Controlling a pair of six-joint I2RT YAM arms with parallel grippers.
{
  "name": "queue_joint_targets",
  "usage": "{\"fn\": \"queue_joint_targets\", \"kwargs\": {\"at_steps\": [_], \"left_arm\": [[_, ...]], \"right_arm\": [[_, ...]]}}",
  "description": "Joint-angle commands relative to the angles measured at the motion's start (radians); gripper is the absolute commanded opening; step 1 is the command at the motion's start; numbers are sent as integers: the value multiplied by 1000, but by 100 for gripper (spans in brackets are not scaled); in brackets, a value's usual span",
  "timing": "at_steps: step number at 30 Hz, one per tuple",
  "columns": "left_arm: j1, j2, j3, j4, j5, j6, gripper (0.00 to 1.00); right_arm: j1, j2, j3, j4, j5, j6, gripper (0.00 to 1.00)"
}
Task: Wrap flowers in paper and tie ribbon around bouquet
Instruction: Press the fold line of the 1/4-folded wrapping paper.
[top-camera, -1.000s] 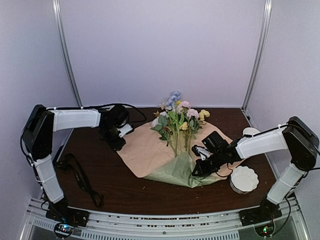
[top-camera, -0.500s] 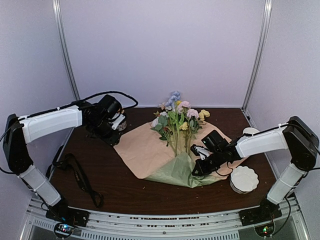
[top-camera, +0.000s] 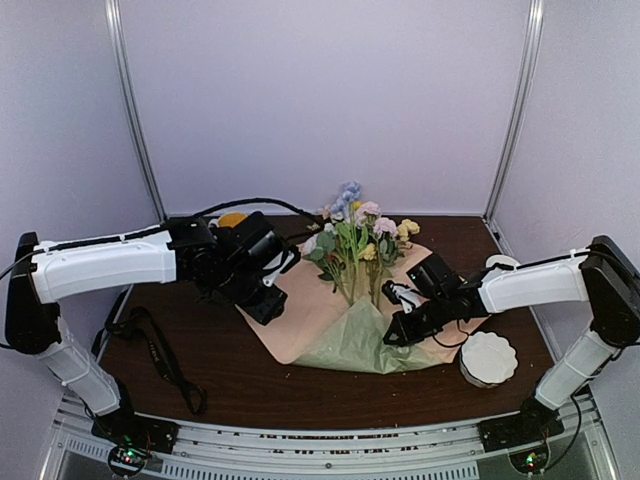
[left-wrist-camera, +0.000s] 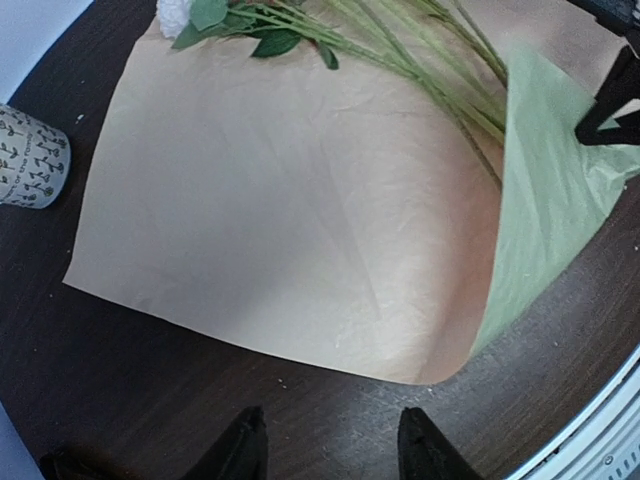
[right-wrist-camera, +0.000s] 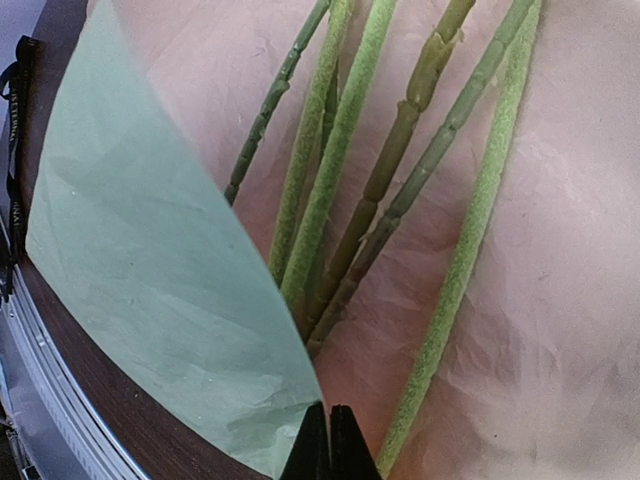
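top external view is showing me the paper (top-camera: 300, 305) lying peach side up in the middle of the dark table (top-camera: 250, 385). the flowers (top-camera: 355, 235) are lying on it, blooms pointing to the far side and stems running toward the near right. the paper's near right corner is folding up over the stem ends, showing its sage green side. my right gripper (top-camera: 393, 335) is pinching the edge of that green flap, jaws pressed together; in the right wrist view its fingertips (right-wrist-camera: 312, 448) are meeting on the flap's edge just beside the stems. my left gripper (top-camera: 268, 303) is hovering over the paper's left part, jaws standing partway apart and holding nothing. in the left wrist view its fingers (left-wrist-camera: 245, 450) are hanging above bare table just off the paper's edge. the ribbon (top-camera: 155, 350) is lying on the table at the near left, well apart from the paper. a patterned mug (left-wrist-camera: 30, 155) is standing just beside a corner of the paper, and a white scalloped dish (top-camera: 488, 357) is sitting at the near right.
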Motion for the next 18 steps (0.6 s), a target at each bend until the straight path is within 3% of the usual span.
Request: {"fn": "queue_joint_targets", "kwargs": {"at_steps": [1,9,18], "left_arm": [[-69,-10,13,4,6,-46,50],[-87,7,-61,147,139,41,61],[-87,152,-124,413,280,241,68]], "right_arm": [[-3,7,43,28,-10,5,0],[-1,2,-11,129,-9,98,0],[2,-32,-32,93,-60,135,0]]}}
